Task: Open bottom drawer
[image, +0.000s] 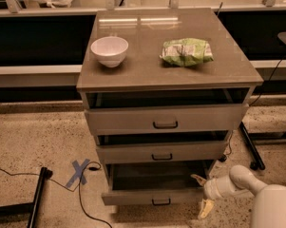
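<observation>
cabinet top (142, 68): white bowl (109, 50), green bag (186, 52) | fingers (205, 208) low beside cabinet

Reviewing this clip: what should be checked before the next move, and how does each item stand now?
1. Is the bottom drawer pulled out: ok, its front sits further forward than the middle drawer.
2. Placement of the tool: ok, at the bottom drawer's right front corner, fingers spread.
3. Contact between tool and drawer: cannot tell.
4. The drawer's handle unobstructed: ok.
5. The bowl and green bag on top, away from the edges: ok.
</observation>
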`<state>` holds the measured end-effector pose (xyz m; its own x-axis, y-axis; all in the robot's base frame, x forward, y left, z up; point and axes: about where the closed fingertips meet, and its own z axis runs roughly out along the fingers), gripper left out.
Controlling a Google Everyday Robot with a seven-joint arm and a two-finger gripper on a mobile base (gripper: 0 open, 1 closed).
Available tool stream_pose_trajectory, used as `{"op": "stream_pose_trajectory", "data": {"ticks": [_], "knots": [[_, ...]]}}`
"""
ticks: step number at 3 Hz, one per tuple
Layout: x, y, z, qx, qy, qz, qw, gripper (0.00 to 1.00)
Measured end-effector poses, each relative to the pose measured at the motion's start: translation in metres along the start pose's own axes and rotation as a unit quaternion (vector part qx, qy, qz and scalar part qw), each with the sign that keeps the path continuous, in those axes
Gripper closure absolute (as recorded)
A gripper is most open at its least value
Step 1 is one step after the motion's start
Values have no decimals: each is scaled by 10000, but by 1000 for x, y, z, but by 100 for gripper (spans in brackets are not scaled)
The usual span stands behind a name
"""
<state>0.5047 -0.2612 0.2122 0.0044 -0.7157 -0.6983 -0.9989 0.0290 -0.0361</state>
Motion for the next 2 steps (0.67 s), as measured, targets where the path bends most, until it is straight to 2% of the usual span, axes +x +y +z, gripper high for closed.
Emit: {"op": "stream_pose_trajectory", "data": {"ticks": [2], "knots": [[2, 2, 9, -51, 189, -22, 9998, 0]]}}
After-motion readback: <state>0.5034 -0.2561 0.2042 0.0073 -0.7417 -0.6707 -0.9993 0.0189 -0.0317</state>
